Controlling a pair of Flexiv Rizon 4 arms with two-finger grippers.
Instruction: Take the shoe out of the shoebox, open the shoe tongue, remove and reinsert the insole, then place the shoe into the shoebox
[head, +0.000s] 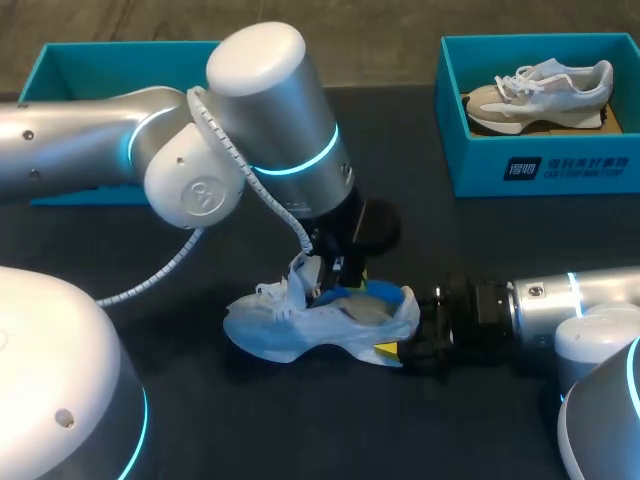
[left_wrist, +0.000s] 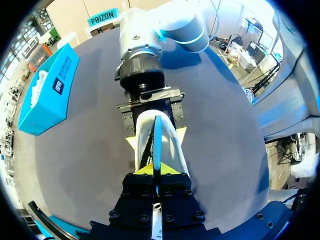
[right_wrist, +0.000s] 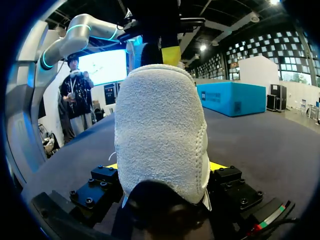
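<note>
Operator: Head view first. Where does the shoe lie?

Observer: The pale blue and white mesh sneaker (head: 310, 330) rests on the dark counter (head: 120, 240) near its middle. Its long axis runs from side to side, toe to my left and heel to my right. The right tool (head: 400, 348) comes in level at the heel. The left tool (head: 335, 272) stands over the collar, so it is nearer the inside of the shoe. A teal cardboard shoebox (head: 60, 75) sits at the far-left corner, partly hidden by the left arm. A second teal box (head: 540, 165) at the far-right corner holds a grey and white sneaker (head: 540, 95). Both boxes are well apart from the work.

Operator: Left wrist view?

Observer: The left tool's yellow tips are pressed together on a thin blue insole (left_wrist: 157, 142), or so I judge the strip seen edge-on. It runs ahead toward the heel, where the right tool brackets the shoe.

Operator: Right wrist view?

Observer: The white knit heel fills the right tool, with a yellow tip touching each side, so it is clamped on the sneaker.

Operator: What does the next move turn on?

Observer: I judge the insole must rise out of the collar, away from the counter, with the heel anchored. The loose white laces (head: 278, 293) lie just beside the left tool on the toe side and might snag.
</note>
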